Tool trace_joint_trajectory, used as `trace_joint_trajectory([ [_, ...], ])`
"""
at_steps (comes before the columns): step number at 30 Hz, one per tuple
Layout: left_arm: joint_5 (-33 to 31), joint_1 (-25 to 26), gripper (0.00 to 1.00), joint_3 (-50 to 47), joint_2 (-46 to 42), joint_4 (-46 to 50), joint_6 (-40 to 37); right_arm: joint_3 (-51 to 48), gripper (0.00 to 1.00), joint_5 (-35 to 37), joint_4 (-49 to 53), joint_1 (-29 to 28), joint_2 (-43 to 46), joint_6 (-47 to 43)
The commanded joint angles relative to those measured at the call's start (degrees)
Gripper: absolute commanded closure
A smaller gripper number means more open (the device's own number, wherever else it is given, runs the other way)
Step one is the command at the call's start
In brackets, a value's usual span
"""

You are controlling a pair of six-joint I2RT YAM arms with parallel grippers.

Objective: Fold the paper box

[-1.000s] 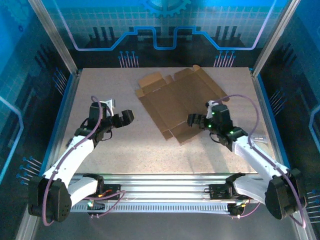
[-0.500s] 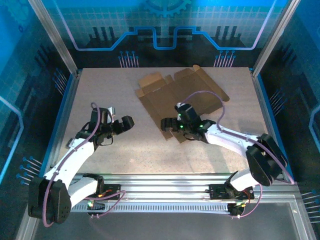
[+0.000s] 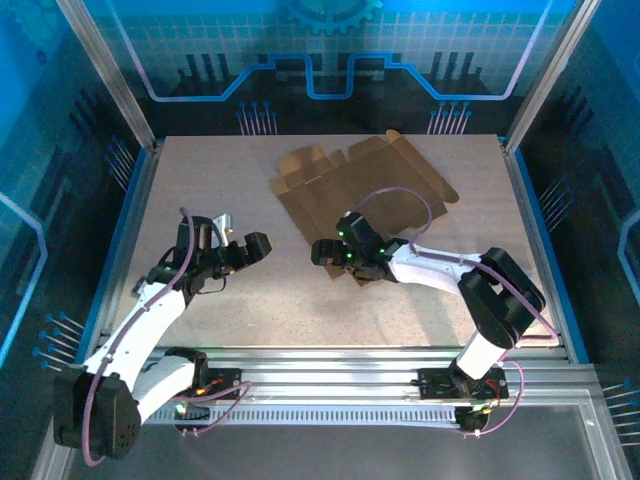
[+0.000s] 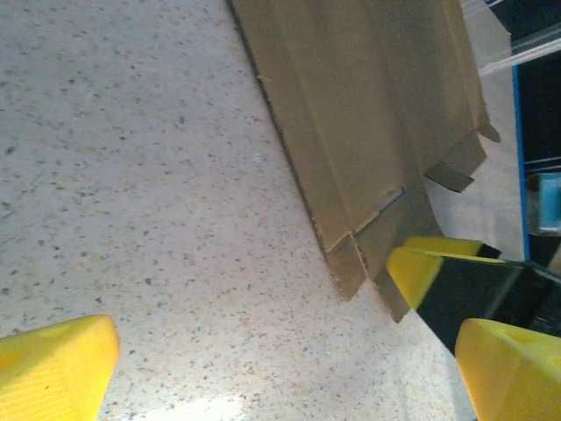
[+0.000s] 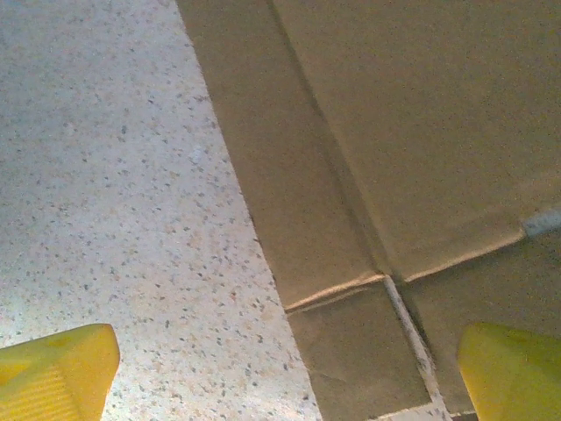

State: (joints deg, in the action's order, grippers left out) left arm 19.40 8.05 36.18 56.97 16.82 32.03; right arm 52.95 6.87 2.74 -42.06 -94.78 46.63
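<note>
Brown cardboard, the paper box (image 3: 350, 195) lies flat at upper centre. The right gripper (image 3: 325, 250), jaws wide, is over its lower-left corner flap (image 5: 359, 360); the left gripper (image 3: 255, 243) gapes too. The right one should straddle that flap's edge squarely before closing.

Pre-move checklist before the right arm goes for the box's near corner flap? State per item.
1. State of right gripper: open, nothing held: ok.
2. The near corner flap of the paper box lies between its fingertips: not yet.
3. The right fingertips touching cardboard: cannot tell.
4. State of left gripper: open, empty, over bare table, off the box: ok.
5. Grippers apart from each other: ok, a gap shows in the top view.
6. Box unfolded and flat: near panels ok; far flaps ok.
</note>
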Motion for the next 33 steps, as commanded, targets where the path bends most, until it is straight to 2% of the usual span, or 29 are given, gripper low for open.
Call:
trace_joint_trajectory([
  [1, 4.1, 0.2, 0.01, 1.3, 1.4, -0.8, -0.6, -5.6, 0.00, 1.7, -0.4, -0.5, 2.1, 3.9],
  [7, 4.9, 0.8, 0.01, 4.3, 5.2, -0.8, -1.3, -13.6, 0.00, 3.7, 1.1, -0.4, 6.8, 3.9],
  [13, 4.2, 4.4, 0.01, 8.4, 9.8, 1.6, -3.8, -22.8, 0.00, 7.4, 6.6, 1.2, 17.2, 3.0],
  [17, 5.8, 7.0, 0.01, 11.6, 13.6, 0.6, -3.7, -27.5, 0.00, 8.4, 13.2, 6.9, 26.1, 0.2],
  [18, 5.5, 8.0, 0.01, 12.8, 14.8, 0.9, -4.0, -28.6, 0.00, 7.5, 14.7, 9.8, 28.7, -0.5],
  [20, 4.4, 9.7, 0.01, 15.3, 17.1, 1.7, -5.1, -32.4, 0.00, 1.5, 10.4, 14.9, 33.7, -0.7],
  [22, 3.2, 11.3, 0.01, 17.9, 19.9, 2.9, -6.0, -32.8, 0.00, 0.6, 10.5, 17.4, 36.8, -1.0],
  [26, 1.2, 13.0, 0.01, 23.1, 26.1, 3.5, -7.9, -28.5, 0.00, 1.8, 15.5, 18.1, 38.0, -3.8],
  [33, -3.8, 15.9, 0.01, 36.1, 40.3, 7.6, -10.5, -26.9, 0.00, -4.8, 12.4, 18.1, 39.7, -7.3],
])
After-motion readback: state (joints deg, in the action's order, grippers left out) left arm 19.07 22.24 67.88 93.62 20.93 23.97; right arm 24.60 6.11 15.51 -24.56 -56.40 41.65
